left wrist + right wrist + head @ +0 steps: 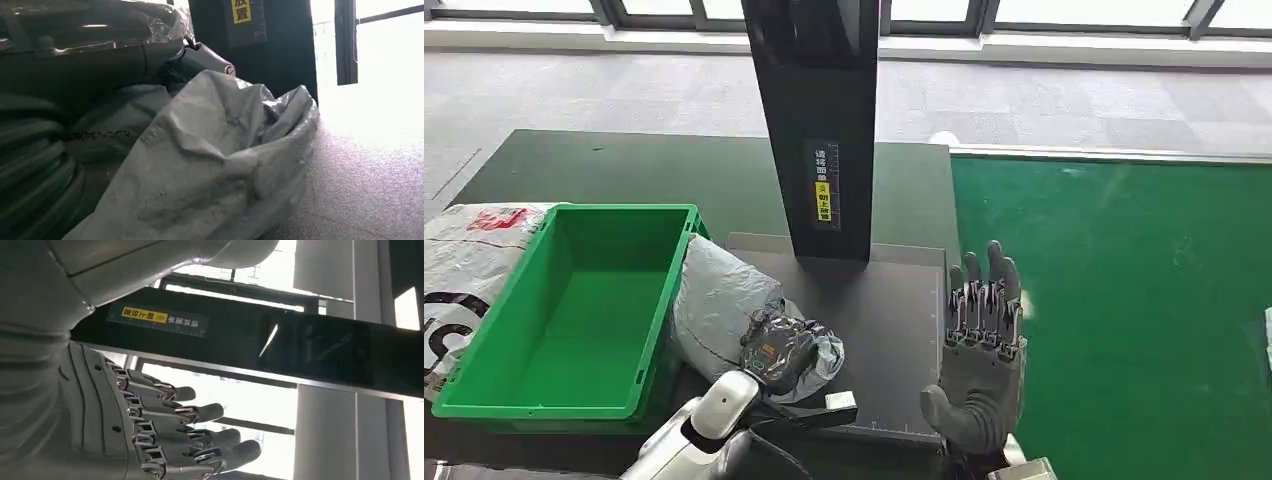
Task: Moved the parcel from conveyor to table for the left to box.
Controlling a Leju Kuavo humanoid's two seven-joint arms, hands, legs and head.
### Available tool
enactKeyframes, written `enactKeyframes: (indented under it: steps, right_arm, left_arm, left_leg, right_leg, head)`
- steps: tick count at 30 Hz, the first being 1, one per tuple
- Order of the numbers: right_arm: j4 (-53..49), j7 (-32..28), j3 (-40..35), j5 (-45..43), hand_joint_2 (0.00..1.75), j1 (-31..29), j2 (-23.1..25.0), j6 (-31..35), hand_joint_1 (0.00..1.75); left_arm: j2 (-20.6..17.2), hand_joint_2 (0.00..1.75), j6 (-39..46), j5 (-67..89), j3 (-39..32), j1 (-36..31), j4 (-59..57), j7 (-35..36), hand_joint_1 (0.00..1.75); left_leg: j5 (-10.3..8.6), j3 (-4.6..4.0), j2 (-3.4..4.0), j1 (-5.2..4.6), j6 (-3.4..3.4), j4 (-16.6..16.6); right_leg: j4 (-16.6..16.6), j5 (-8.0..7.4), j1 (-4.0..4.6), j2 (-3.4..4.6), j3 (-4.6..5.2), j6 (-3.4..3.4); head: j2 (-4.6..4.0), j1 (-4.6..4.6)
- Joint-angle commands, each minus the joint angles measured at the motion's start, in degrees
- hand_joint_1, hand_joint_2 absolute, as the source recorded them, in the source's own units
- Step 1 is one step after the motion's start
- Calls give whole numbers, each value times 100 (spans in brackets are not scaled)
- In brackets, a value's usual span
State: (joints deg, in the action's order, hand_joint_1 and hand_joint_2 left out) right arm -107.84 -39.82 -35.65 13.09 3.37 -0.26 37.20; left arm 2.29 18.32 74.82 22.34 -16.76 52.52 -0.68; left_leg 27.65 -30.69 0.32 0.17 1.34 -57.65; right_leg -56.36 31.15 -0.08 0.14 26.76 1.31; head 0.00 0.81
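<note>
**Parcel on the pad, left hand gripping it**

The grey plastic parcel (724,300) lies on the dark table (624,170), at the left edge of the grey pad (884,330), touching the green box (574,300) at its 3 o'clock side. The left hand (779,350) grips the parcel's crumpled end, fingers curled into the plastic. The right hand (982,345) hovers at 3 o'clock of the parcel, fingers straight and apart, holding nothing. The green conveyor (1124,300) runs beyond it. A black post (819,120) stands at 12 o'clock.

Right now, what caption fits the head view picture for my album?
Left hand grips the grey parcel beside the empty green box; right hand is open.
</note>
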Motion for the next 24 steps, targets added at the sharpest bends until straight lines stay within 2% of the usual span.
enactKeyframes:
  steps: [1,7,8,9,10,11,14,16,19,21,24]
  right_arm:
    - [60,-18,34,-12,175,-81,-157,11,0]
    - [60,-18,34,-12,175,-81,-157,11,0]
    - [130,-18,37,-156,175,8,-156,-175,0]
    - [136,-18,5,-111,175,33,-123,-154,0]
    - [150,-18,-53,-93,175,36,-123,-96,0]
    - [163,-18,-130,-84,175,32,-144,-14,0]
    - [165,-18,-214,-116,175,-1,-186,90,0]
    - [165,-18,-214,-116,175,-1,-186,90,0]
    - [168,-18,-250,-163,175,-33,-240,141,0]
    - [168,-18,-250,-163,175,-33,-240,141,0]
    - [-5,-18,-301,-185,175,-73,-265,280,0]
  left_arm:
    - [-43,175,-77,6,-224,61,-154,22,175]
    - [-43,175,-77,6,-224,61,-154,22,175]
    - [677,175,643,-714,-944,781,566,-698,175]
    - [1607,175,2168,-1972,-2776,1471,2726,-2858,175]
    - [1685,175,2168,-1921,-2720,1642,4157,-3932,175]
    - [1744,175,2168,-1865,-2580,1859,4396,-3858,175]
    - [1641,175,2168,-1847,-2427,1956,4541,-3655,175]
    - [1641,175,2168,-1847,-2427,1956,4541,-3655,175]
    - [1644,175,2168,-1941,-2585,1830,4328,-3800,175]
    - [1644,175,2168,-1941,-2585,1830,4328,-3800,175]
    - [1678,175,2168,-2166,-2700,1732,4093,-3932,175]
  left_leg:
    - [-6,-8,3,0,-1,5]
    - [-7,-9,4,0,-1,6]
    - [-12,-16,3,-2,-1,11]
    - [-10,-13,4,0,-1,9]
    - [-6,-7,5,-4,-5,13]
    - [5,-55,1,1,-11,-25]
    - [9,-58,35,1,-5,-29]
    - [-4,-72,-9,-2,-15,-7]
    - [-4,-48,14,-8,-17,6]
    - [-3,-75,1,-17,-28,-12]
    - [-4,-60,-7,-16,-23,-6]
  right_leg:
    - [5,-7,0,4,10,-5]
    - [6,-8,0,5,11,-6]
    - [9,-13,-2,5,20,-8]
    - [8,-12,-1,5,16,-7]
    - [15,-10,-4,6,8,-11]
    - [-11,-2,0,2,49,-17]
    - [-23,-3,1,36,65,-13]
    - [8,-2,-6,-10,64,-17]
    - [5,-9,-6,15,52,-12]
    - [-3,-5,-16,-1,73,-19]
    - [0,3,-17,-9,59,-21]
  head:
    - [0,-2]
    - [0,-2]
    - [0,-2]
    - [0,-2]
    - [0,-2]
    - [0,-2]
    - [0,2]
    - [0,-9]
    - [0,-2]
    - [0,0]
    - [0,0]
